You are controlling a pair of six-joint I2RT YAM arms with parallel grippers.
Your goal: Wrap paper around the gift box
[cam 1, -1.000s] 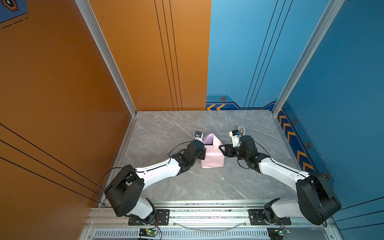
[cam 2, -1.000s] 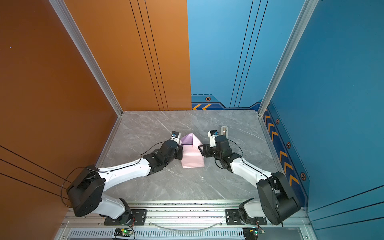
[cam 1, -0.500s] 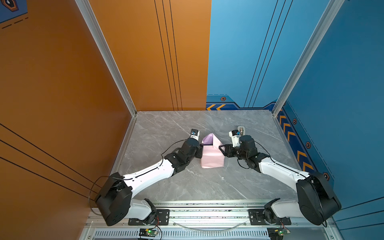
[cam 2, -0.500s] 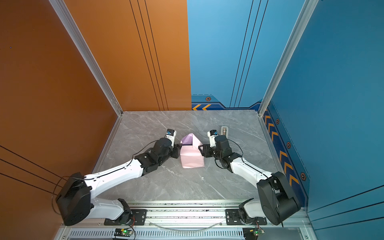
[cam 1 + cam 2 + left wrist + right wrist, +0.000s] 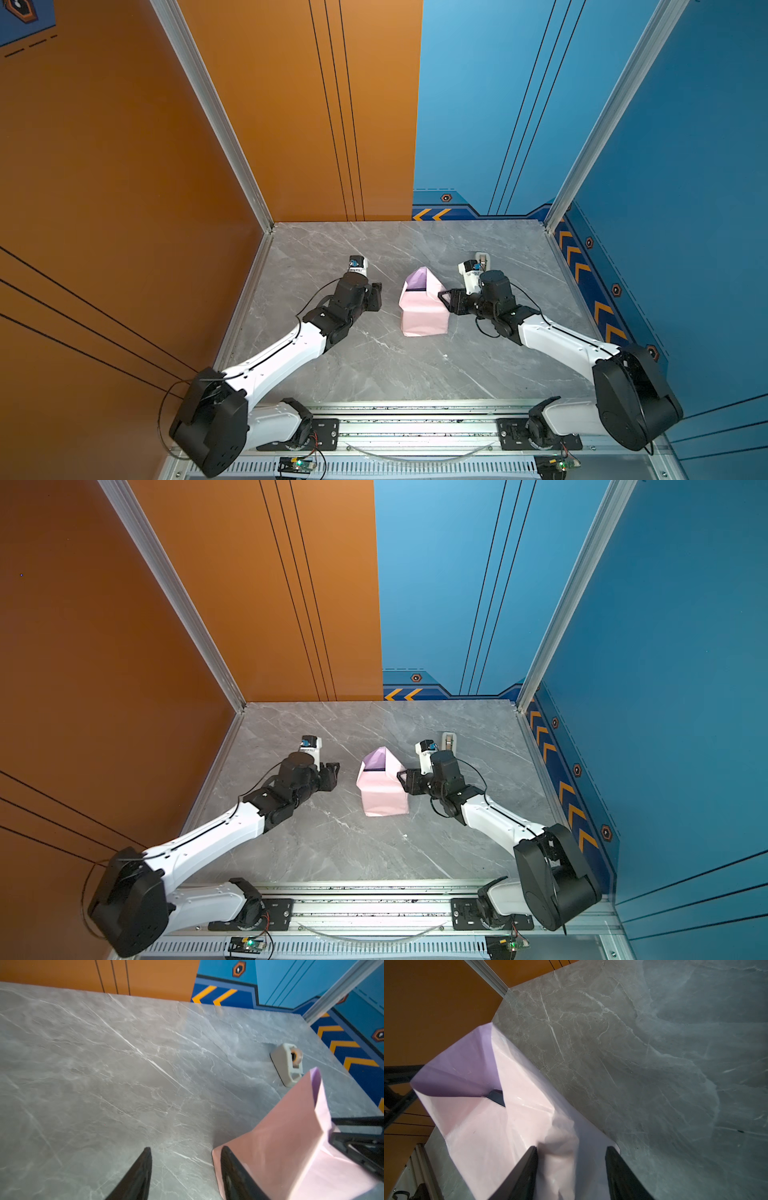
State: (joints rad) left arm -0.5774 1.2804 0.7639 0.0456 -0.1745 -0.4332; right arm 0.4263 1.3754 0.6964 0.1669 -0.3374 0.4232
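The left claw (image 5: 376, 296) stands half wide and empty; in the left wrist view only bare table (image 5: 124, 1064) shows btw. its jaws. A second ago it was narrower and right at the left flank of the paper (image 5: 422, 311). It has let go and pulled back, and is now just beside the paper, not touching. The right claw (image 5: 444, 300) has not moved: jaws apart at the right flank w/ a paper fold btw. them. Whether it presses or only rests, I cannot tell. The paper is still around the gift box (image 5: 497, 1097), mid table, w/ only one dark corner visible. But the left fold does not hold alone. The far flap stands up, not closed yet.
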